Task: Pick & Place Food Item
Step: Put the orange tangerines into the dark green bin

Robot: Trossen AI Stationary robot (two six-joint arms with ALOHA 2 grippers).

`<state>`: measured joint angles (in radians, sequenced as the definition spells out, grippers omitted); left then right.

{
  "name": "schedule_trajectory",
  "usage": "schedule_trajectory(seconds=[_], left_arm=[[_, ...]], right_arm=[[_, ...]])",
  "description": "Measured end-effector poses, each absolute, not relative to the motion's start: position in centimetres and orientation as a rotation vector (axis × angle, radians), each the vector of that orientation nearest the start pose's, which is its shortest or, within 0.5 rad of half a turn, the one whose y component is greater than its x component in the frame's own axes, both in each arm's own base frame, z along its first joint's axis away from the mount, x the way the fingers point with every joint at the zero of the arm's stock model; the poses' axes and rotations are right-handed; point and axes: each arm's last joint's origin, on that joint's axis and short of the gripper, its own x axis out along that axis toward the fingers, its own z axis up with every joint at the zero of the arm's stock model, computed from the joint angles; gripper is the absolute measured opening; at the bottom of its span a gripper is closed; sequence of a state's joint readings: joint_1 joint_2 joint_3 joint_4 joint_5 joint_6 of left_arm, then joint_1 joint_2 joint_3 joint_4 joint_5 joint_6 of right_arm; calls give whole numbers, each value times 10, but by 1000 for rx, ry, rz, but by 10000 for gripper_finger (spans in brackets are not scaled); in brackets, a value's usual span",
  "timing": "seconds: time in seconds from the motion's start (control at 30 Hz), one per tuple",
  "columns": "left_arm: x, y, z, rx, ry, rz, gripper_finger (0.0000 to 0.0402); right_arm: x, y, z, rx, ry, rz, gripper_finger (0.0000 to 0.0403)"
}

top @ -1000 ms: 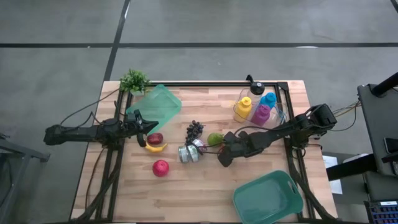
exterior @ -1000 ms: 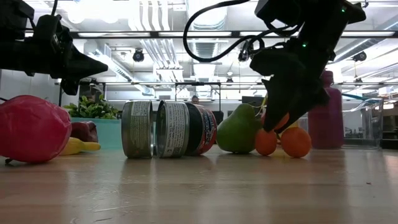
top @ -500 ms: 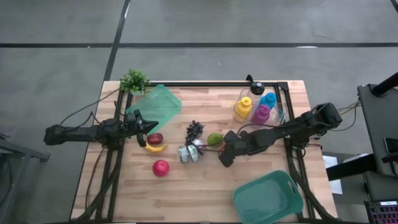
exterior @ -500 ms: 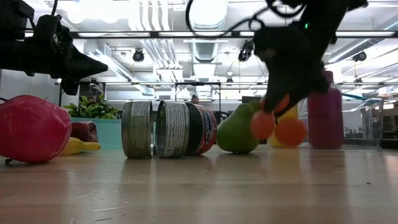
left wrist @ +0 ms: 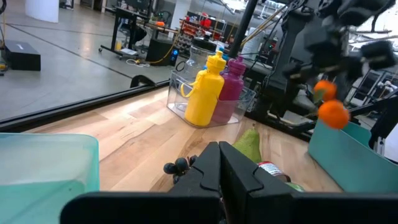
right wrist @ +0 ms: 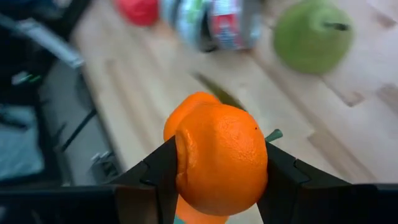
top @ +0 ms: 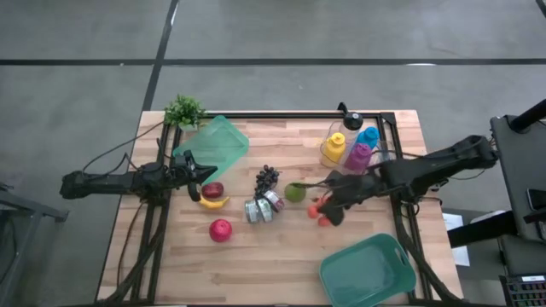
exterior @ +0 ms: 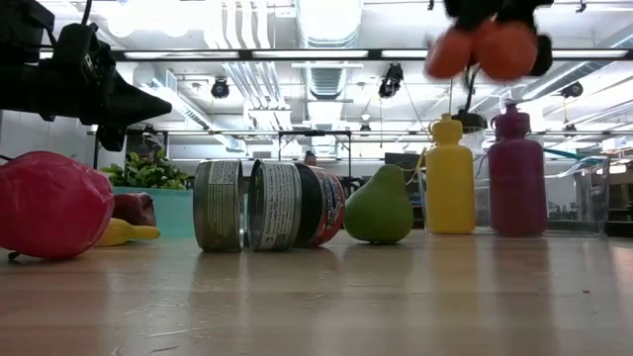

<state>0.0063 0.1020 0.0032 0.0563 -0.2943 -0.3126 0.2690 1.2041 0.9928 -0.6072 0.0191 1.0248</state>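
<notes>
Up off the worktop (top: 281, 247), near its middle, my right gripper (top: 327, 207) is closed tight on the oranges (right wrist: 217, 162). I think they go in the green bin (top: 368, 271), which sits by the near right corner. My left gripper (top: 194, 173) waits by the left edge, looking closed.

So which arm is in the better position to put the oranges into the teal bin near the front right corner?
The right: its gripper already holds the oranges in the air, close to the teal bin. The left gripper waits far away, over the banana.
</notes>
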Motion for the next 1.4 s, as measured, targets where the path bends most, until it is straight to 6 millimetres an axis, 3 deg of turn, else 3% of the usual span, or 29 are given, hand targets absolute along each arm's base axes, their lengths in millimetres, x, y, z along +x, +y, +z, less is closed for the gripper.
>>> schedule_trajectory(seconds=[0.27,0.57,0.8,1.03,1.4], left_arm=[[102,9,162,-304,-5,304,1],[102,9,162,-304,-5,304,1],[102,9,162,-304,-5,305,1],[102,9,162,-304,-5,304,1],[102,9,162,-304,-5,305,1]], right_arm=[[195,78,320,761,787,65,154],[155,112,325,546,868,313,154],[139,140,310,424,1008,363,154],[129,168,285,424,1211,252,154],[139,202,236,303,1378,84,154]])
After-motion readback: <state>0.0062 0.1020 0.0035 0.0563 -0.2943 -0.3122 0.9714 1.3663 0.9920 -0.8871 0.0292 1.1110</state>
